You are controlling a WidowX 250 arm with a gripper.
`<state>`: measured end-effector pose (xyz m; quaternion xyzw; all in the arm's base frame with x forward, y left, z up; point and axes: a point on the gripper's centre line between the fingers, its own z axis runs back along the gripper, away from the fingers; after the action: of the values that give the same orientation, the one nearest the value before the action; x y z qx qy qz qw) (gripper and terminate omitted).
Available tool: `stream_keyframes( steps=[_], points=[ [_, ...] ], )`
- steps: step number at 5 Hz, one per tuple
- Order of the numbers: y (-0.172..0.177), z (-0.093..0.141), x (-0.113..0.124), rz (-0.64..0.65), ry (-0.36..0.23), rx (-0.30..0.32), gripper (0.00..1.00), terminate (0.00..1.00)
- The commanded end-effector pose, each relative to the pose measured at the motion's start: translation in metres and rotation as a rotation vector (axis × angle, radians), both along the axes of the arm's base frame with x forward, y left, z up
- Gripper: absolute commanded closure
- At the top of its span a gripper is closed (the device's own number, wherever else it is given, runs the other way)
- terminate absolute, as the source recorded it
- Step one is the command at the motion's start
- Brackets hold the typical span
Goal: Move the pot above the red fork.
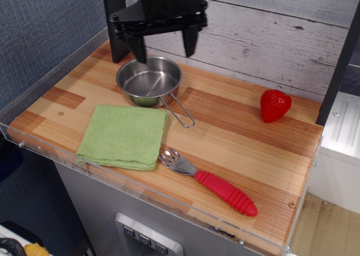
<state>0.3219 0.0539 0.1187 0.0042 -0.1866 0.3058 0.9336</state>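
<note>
The pot (pixel 149 81) is a small shiny steel pan standing at the back left of the wooden table, its wire loop handle (pixel 181 112) pointing to the front right. The red fork (pixel 214 184) lies near the front edge, silver head to the left, ribbed red handle to the right. My gripper (pixel 163 50) is black, open and empty, hanging over the pot's far rim with its fingers spread wide. Its left finger (pixel 137 49) is over the pot's back left edge and its right finger (pixel 190 43) is behind the pot's right side.
A folded green cloth (pixel 124 135) lies in front of the pot. A red strawberry (pixel 275 104) sits at the back right. A dark post (pixel 117 22) stands at the back left, next to the gripper. A clear rim (pixel 169 198) runs along the table's front.
</note>
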Motion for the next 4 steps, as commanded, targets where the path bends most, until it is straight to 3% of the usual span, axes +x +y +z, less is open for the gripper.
stream_keyframes(
  steps=[1,4],
  points=[
    [0.035,-0.007,-0.001,0.156,0.006,0.03,0.0,0.0],
    [0.07,-0.039,-0.011,0.288,0.042,0.032,0.0,0.0]
  ],
)
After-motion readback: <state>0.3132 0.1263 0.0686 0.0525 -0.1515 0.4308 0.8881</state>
